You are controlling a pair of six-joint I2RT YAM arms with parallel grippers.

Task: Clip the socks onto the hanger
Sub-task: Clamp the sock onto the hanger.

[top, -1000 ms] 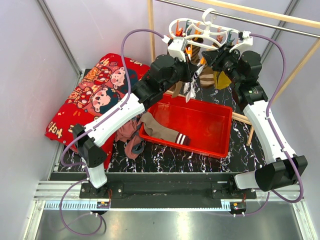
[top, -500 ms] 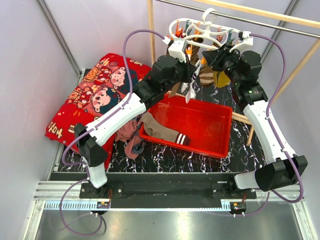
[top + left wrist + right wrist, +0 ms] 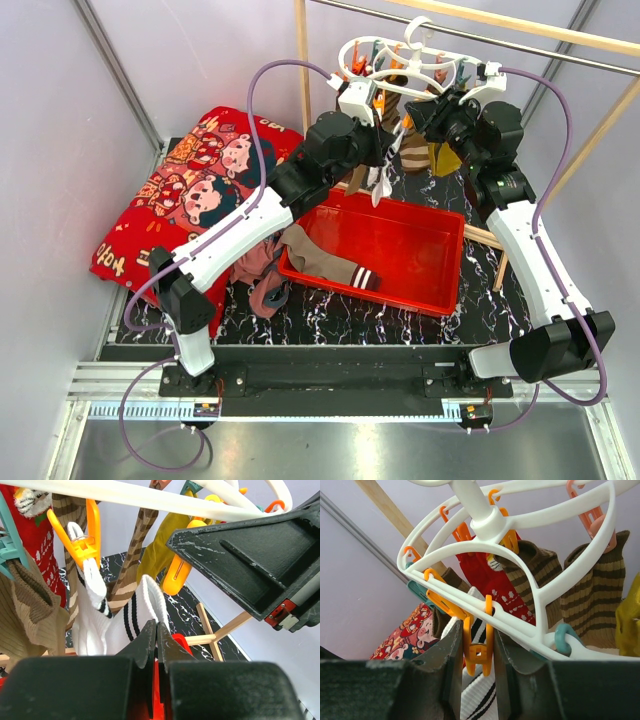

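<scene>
The white oval hanger (image 3: 410,65) hangs from a pole at the back, with several socks clipped to it: brown striped (image 3: 590,595), red patterned (image 3: 495,585) and a white one with black stripes (image 3: 92,610). My left gripper (image 3: 157,625) is shut on the cuff edge of a white striped sock (image 3: 147,592), held up just under the ring (image 3: 125,495). My right gripper (image 3: 477,630) is shut on an orange clip peg (image 3: 479,652), one finger on each side of it. The white striped sock (image 3: 480,695) shows directly below that peg. A taupe sock (image 3: 325,262) lies in the red bin.
The red bin (image 3: 440,285) sits on the black marbled table below the hanger. A mauve and grey cloth bundle (image 3: 262,282) lies at its left corner, and the red cartoon cushion (image 3: 190,190) is further left. Wooden poles (image 3: 300,60) frame the back, and purple walls stand close.
My left gripper has stayed about where it was below the hanger with the white sock. The right arm stays where it was, still squeezing the peg.
</scene>
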